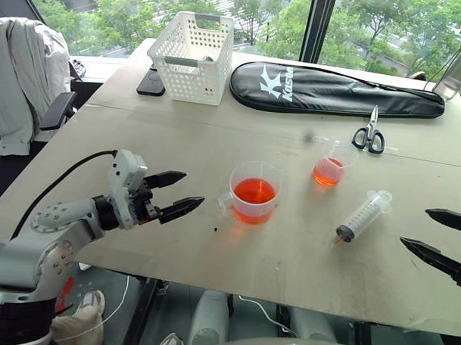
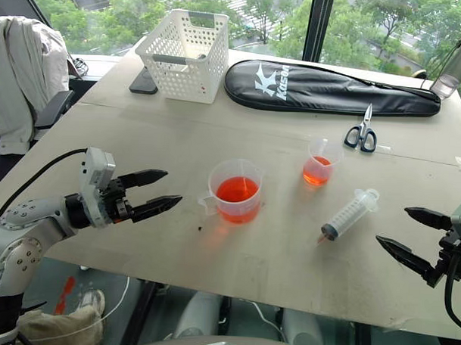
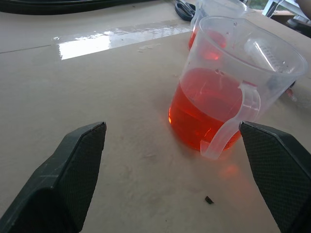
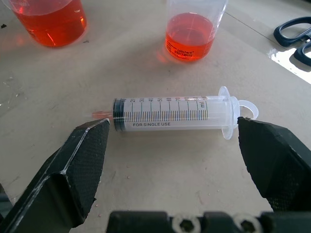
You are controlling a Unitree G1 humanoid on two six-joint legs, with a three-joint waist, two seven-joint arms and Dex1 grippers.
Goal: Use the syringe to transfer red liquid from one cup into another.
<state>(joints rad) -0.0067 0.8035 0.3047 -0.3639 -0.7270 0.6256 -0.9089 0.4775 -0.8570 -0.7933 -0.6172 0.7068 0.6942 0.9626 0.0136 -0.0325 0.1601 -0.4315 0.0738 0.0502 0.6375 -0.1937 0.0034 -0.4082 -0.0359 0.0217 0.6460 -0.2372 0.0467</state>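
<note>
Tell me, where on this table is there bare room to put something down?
The near strip in front of the measuring cup and syringe is bare, as is the stretch between the white basket and left gripper. It is crowded around the small cup, scissors and black case.
</note>
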